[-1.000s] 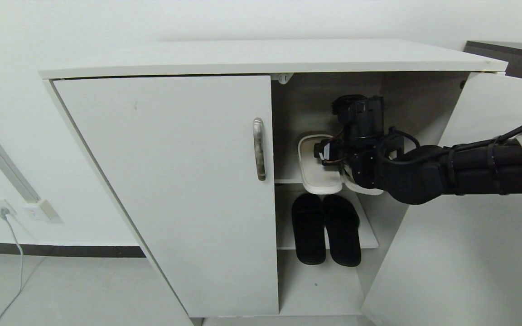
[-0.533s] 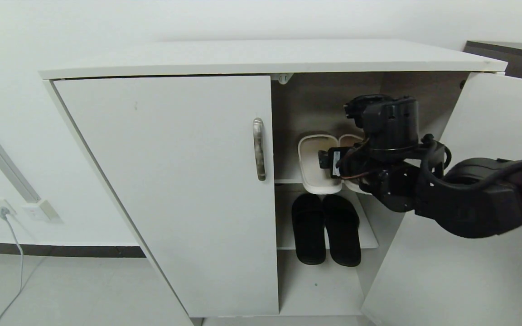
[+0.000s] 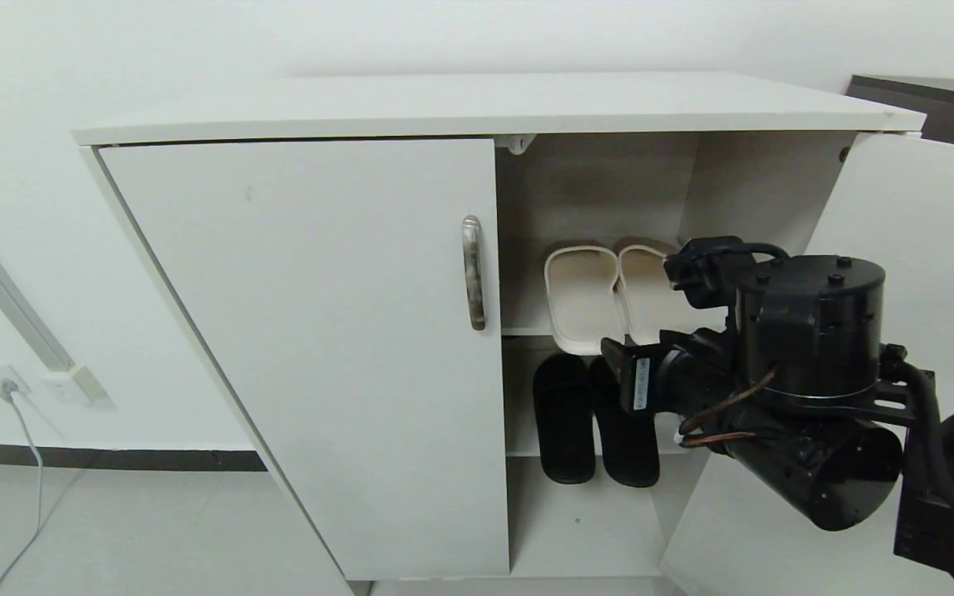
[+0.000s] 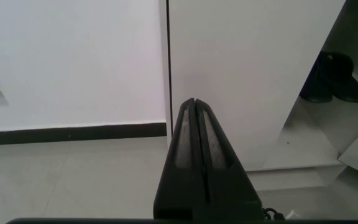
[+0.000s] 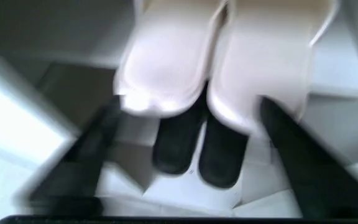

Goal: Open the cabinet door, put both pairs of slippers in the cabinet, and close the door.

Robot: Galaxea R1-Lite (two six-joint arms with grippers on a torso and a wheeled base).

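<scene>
1. The cabinet [image 3: 477, 99] stands against a white wall. Its left door [image 3: 303, 331] is shut, with a metal handle [image 3: 473, 273] near the inner edge, and its right door [image 3: 899, 215] is swung wide open.
2. The white slippers [image 3: 609, 294] lie side by side on the cabinet's upper shelf. Their near ends jut a little over the shelf's front edge.
3. The black slippers [image 3: 593, 422] lie side by side on the cabinet's next shelf down, directly below the white pair. They also overhang the front edge.
4. The right claw [image 5: 190, 106] hangs just outside the cabinet's open right half, in front of the two shelves. Its fingers are spread apart, it holds nothing, and it touches neither pair.
5. The left claw [image 4: 194, 109] is low in front of the cabinet's shut left door. Its fingers are pressed together with nothing between them.
6. A wall socket [image 3: 5, 385] with a cable plugged in sits low on the wall to the cabinet's left.
</scene>
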